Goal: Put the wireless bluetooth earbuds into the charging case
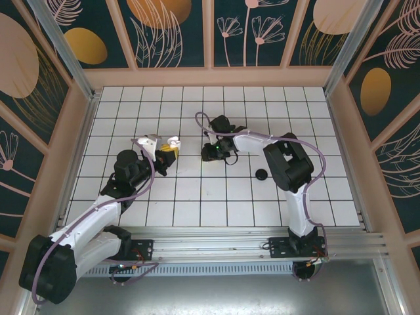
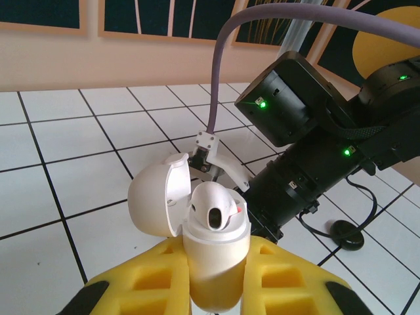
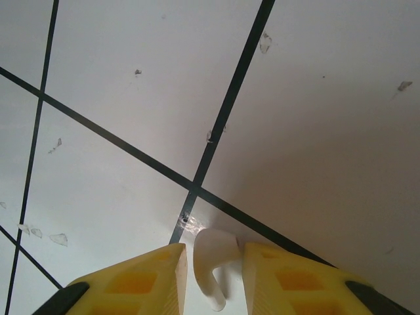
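the left tool (image 2: 216, 275) clamped the open case (image 2: 213, 252); the right tool (image 3: 213, 275), pinching a white earbud (image 3: 213, 266), should align stem-down before lowering.

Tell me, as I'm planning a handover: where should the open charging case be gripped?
Grip the charging case by its lower body, fingers on both sides from below, as the left gripper does. Its lid hangs open sideways and an earbud sits in the top; keep those free.

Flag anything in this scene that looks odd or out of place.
One thing: a small black round object lies loose on the tiled floor by the right arm, apart from the open white charging case. The tiles also show scuffs and flecks.
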Controlling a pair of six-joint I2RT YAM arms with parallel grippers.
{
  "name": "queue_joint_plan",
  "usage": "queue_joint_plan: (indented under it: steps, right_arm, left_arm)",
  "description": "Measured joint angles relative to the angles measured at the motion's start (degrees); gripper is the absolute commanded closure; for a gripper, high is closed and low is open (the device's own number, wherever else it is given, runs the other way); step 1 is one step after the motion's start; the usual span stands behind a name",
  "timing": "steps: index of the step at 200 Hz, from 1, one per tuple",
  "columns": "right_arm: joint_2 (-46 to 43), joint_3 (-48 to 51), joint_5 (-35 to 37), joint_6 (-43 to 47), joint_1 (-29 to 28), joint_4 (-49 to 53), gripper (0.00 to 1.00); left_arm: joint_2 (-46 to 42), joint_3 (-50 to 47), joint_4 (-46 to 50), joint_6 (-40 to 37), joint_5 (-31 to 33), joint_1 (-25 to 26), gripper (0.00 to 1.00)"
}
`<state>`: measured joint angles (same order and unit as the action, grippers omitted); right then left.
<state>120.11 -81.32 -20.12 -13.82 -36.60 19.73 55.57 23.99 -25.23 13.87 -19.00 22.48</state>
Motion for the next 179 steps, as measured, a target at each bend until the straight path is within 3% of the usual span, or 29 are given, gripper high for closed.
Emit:
queue_joint_plan:
  steps: [120, 179]
  right_arm:
    - [1.2, -2.6, 0.1, -2.2, -2.4, 1.2, 0.72]
    - [1.3, -3.0, 0.2, -7.8, -2.4, 2.1, 0.7]
  left_arm:
    - [0.0, 0.0, 0.0, 0.2, 0.0, 0.0, 0.92]
    - [0.0, 0.0, 0.0, 0.2, 0.0, 0.0, 0.92]
